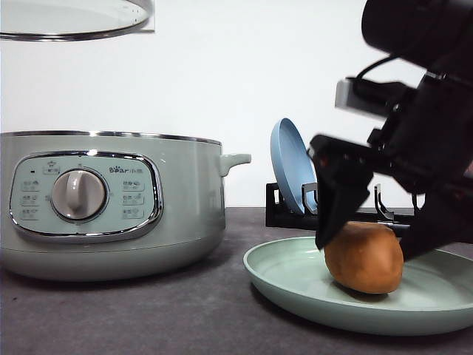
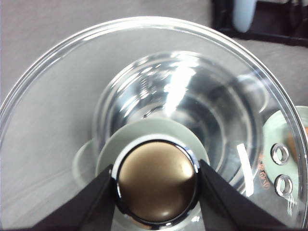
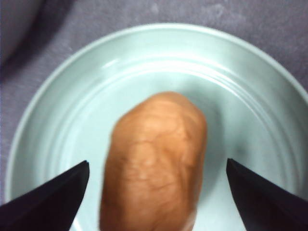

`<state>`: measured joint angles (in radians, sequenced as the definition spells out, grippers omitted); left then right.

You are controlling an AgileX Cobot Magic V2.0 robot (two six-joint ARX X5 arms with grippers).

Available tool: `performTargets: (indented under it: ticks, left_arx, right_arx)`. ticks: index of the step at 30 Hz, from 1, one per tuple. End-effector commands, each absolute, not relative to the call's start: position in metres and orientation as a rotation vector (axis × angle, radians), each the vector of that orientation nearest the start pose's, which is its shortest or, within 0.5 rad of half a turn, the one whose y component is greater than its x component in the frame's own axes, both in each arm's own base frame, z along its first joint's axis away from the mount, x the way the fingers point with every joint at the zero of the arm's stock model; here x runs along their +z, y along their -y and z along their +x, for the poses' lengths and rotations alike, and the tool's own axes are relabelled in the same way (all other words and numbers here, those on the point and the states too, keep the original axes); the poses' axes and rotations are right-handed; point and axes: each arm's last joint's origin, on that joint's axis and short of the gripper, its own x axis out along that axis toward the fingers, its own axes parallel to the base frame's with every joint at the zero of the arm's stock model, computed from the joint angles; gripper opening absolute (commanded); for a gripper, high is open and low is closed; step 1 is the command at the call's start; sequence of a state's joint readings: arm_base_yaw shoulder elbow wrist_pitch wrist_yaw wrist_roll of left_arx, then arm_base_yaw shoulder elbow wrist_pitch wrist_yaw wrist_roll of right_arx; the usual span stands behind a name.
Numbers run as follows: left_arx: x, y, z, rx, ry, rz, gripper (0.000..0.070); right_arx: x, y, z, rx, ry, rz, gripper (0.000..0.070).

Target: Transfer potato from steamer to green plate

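The orange-brown potato (image 1: 364, 257) lies on the pale green plate (image 1: 295, 285) at the front right. My right gripper (image 1: 369, 244) hangs over it, open, one finger on each side. In the right wrist view the potato (image 3: 154, 159) rests in the plate (image 3: 250, 86), with gaps between it and both fingers of the gripper (image 3: 157, 163). The sage-green steamer (image 1: 111, 207) stands at the left without its lid. The glass lid (image 1: 74, 18) is held high above it. My left gripper (image 2: 155, 168) is shut on the lid's knob (image 2: 156, 185).
A black rack (image 1: 284, 211) holding an upright blue plate (image 1: 292, 166) stands behind the green plate, right of the steamer's side handle (image 1: 235, 160). Dark grey tabletop (image 1: 185, 318) lies open in front, between steamer and plate.
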<state>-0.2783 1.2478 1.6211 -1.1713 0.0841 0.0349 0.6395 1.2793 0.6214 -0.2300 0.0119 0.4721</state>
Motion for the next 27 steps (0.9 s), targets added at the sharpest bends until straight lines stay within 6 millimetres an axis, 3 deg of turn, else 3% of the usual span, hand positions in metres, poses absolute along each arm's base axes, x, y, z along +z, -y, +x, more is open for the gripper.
performTargets:
  ticks: [1,8,13,27]
  left_arx:
    - [0.435,0.066,0.209,-0.375,-0.751,0.109,0.0009]
    - [0.416,0.086,0.24,-0.414,-0.815,0.133,0.0009]
    - [0.401,0.099,0.258,-0.434,-0.854,0.148,0.0009]
    - [0.371,0.121,0.29,-0.459,-0.919,0.174,0.0009]
  right_arx:
    - [0.193,-0.143,0.192,0.375,-0.912,0.153,0.0593]
    - [0.237,-0.136,0.184,0.393,-0.768,0.125,0.0593]
    - [0.259,-0.129,0.175,0.414,-0.69,0.141,0.0593]
    - [0.268,-0.121,0.166,0.418,-0.661,0.14,0.0593]
